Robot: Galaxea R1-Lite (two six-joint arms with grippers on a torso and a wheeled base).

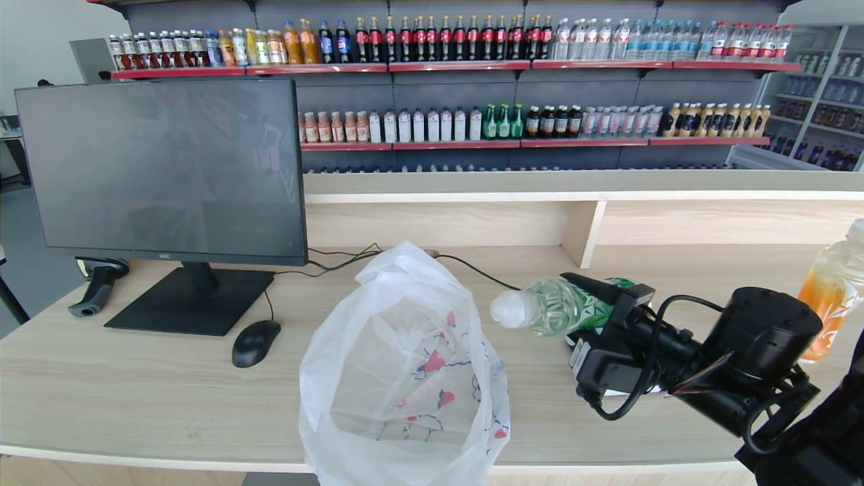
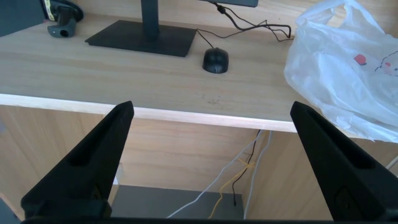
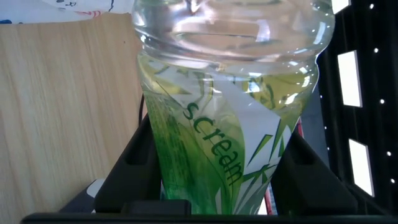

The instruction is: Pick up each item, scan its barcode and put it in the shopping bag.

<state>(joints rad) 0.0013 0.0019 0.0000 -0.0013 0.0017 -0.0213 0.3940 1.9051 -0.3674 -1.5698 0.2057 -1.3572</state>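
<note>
Partly hidden by right end effector (image 1: 586, 309), lower half of green-labelled bottle (image 1: 540, 307).

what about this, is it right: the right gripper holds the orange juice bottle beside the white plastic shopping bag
No. In the head view the right gripper is shut on the clear plastic bottle with the green label, not the orange juice bottle, which stands free farther right. It is beside the white plastic shopping bag.
</note>
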